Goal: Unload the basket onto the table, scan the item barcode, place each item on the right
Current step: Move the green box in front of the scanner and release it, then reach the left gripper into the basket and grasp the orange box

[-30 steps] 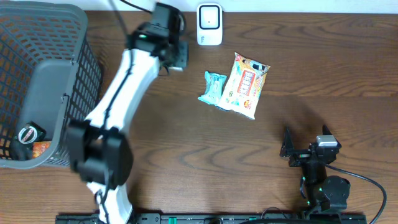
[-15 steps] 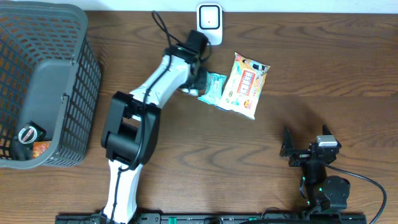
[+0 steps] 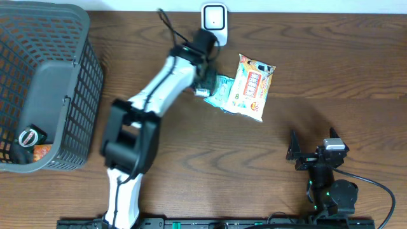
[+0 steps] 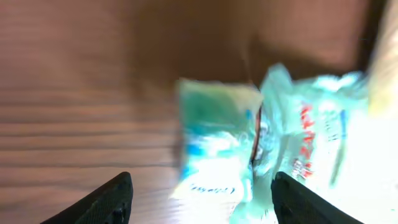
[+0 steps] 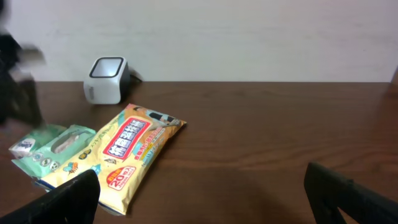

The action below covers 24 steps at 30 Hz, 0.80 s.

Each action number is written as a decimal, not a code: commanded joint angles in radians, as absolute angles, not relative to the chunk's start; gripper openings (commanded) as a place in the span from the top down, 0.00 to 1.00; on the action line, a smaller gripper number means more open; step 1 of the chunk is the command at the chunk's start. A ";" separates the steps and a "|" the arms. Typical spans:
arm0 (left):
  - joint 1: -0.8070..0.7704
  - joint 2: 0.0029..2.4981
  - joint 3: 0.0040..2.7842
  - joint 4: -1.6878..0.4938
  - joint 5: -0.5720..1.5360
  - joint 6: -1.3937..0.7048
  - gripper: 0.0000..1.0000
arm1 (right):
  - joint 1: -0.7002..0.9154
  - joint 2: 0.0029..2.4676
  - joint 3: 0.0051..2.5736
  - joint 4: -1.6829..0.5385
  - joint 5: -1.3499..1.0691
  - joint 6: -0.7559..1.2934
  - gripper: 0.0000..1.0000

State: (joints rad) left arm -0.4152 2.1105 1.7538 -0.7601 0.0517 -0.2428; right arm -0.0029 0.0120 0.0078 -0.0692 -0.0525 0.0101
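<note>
Wooden bench [image 3: 331, 76], seemingly some packets scanned already: left pincer [image 4: 199, 198] hangs spread wide over the teal packet [image 3: 222, 87], scanner [image 3: 214, 24] near; right pincer [image 5: 208, 196] gapes wide, idle.

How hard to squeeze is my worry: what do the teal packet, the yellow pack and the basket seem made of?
Teal packet: probably thin, soft plastic film; it looks glossy and wrinkled. Yellow pack: likewise flexible printed film, shiny, with flat sealed edges. Basket: rigid grey plastic by its look, matte, moulded as an open grid.
</note>
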 commanded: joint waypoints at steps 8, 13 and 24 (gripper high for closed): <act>-0.064 1.582 1.845 -0.715 -0.136 -0.245 0.19 | -0.007 0.007 0.006 -0.072 -0.052 0.002 0.01; 0.192 1.485 1.845 -0.784 -0.136 -0.280 0.19 | -0.007 0.007 0.006 -0.072 -0.052 0.002 0.01; 0.568 1.637 1.749 -1.020 -0.152 -0.451 0.19 | -0.007 0.007 0.006 -0.072 -0.052 0.002 0.01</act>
